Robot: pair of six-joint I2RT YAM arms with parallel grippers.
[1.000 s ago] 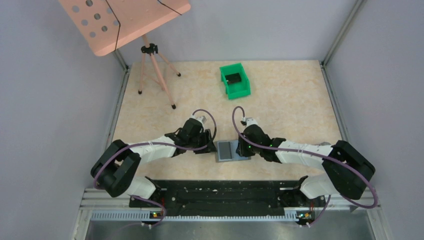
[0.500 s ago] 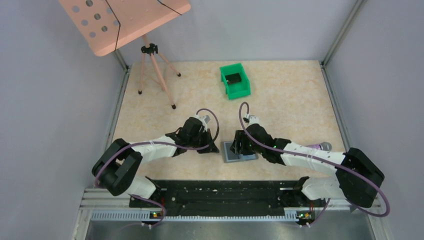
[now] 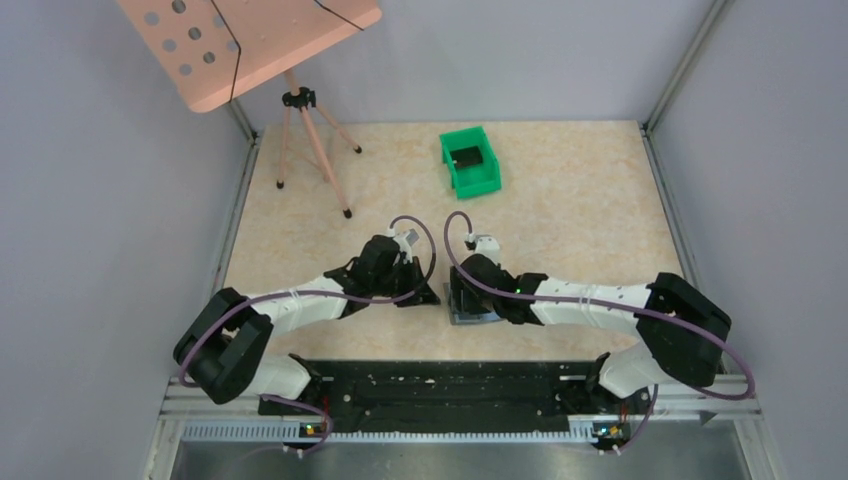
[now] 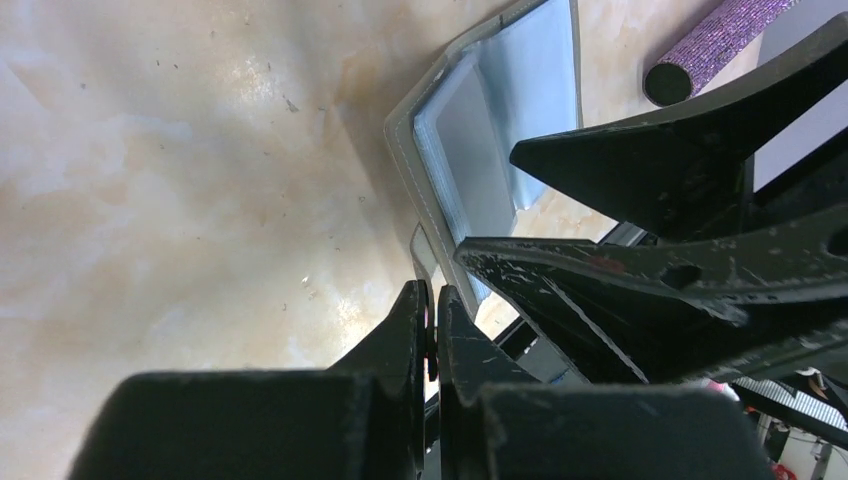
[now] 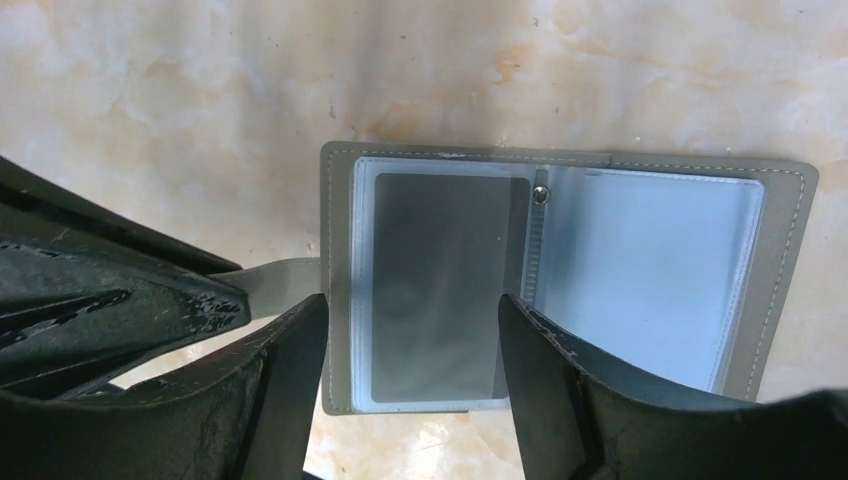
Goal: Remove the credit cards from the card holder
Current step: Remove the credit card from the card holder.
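Note:
The card holder point(image 5: 640, 260) lies open and flat on the table, grey outside with light blue sleeves. A grey card point(image 5: 435, 285) sits in its left sleeve. My right gripper point(image 5: 410, 310) is open and hovers over that left half, one finger on each side of the card. My left gripper point(image 4: 432, 300) is shut on the holder's grey strap tab point(image 5: 270, 275) at its left edge. In the top view the holder point(image 3: 472, 318) lies mostly under the right gripper point(image 3: 462, 290), with the left gripper point(image 3: 428, 295) beside it.
A green bin point(image 3: 470, 160) holding something dark stands at the back middle. A pink perforated board on a tripod point(image 3: 310, 140) stands at the back left. A purple glittery cylinder point(image 4: 715, 40) lies on the table beyond the holder. Walls enclose the table.
My right gripper has moved left and now sits over the holder's left half. The holder has shifted slightly. The left gripper has stayed at the holder's left edge.

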